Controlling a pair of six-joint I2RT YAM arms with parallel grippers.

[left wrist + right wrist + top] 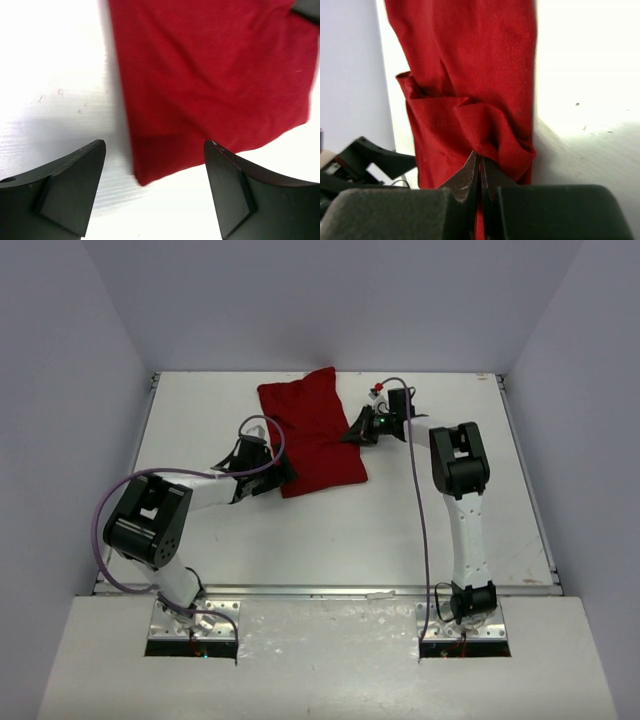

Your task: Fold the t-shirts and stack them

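Found the deep-red t-shirt (312, 435) lying as a folded, roughly oblong bundle on the far middle of the white bench (400, 530), its far corner close to the back wall (300, 300). Saw no print on the cloth.

Found the left claw (280, 475) low at the shirt's near-left corner, spread wide. Saw, through the left wrist camera, the two dark fingers (65, 190) of the left claw (155, 144) standing well apart on either side of that corner of the t-shirt (210, 75), with bare bench (50, 60) under the left one and nothing gripped. Could not tell whether either finger touched the cloth.

Found the right claw (355, 430) at the shirt's right edge, about halfway along it. Saw, through the right wrist camera, the right claw (479, 155) pressed together, pinching a bunched ridge of the t-shirt (465, 75). Noted the cloth puckered into soft creases around the pinch and lying smoother farther away. Saw bright bench (585, 60) just to the right of the cloth.
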